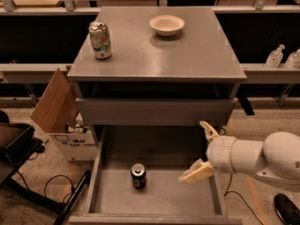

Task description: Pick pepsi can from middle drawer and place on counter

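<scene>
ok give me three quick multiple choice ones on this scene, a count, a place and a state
1. How many things stand on the counter? A one; B two; C four.
2. Where is the pepsi can? A on the counter; B on the drawer floor; C in the gripper.
3. The gripper is: A open, at the drawer's right side; B shut on the pepsi can; C shut and empty.

Answers: 1 B, only a pale can and a bowl stand there. 2 B, it stands upright on the drawer floor. 3 A, its two fingers are spread wide, holding nothing, right of the pepsi can.
</scene>
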### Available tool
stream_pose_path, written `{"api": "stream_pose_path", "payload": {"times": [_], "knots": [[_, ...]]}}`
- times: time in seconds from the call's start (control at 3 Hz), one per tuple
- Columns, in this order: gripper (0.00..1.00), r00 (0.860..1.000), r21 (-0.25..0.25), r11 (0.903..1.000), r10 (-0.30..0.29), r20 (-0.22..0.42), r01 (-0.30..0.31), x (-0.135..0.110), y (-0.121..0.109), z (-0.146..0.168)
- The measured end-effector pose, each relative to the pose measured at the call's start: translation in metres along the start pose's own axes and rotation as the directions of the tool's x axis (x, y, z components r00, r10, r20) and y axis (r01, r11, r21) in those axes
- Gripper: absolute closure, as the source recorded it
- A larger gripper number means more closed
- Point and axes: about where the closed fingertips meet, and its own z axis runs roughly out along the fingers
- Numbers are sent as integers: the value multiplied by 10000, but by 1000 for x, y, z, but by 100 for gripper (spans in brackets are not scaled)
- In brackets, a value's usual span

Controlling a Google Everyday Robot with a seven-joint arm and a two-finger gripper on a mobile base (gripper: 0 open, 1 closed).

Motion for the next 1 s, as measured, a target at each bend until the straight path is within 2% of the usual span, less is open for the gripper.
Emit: {"api": "stream_pose_path", "payload": {"times": [0.33, 0.67, 1.0], "knots": [[0, 9973, 371, 9975, 579, 450, -596, 32, 13, 52], [0, 9974, 359, 9976, 569, 451, -585, 32, 13, 51], [0, 9963, -32, 9983, 587, 634, -586, 37, 17, 82]]}}
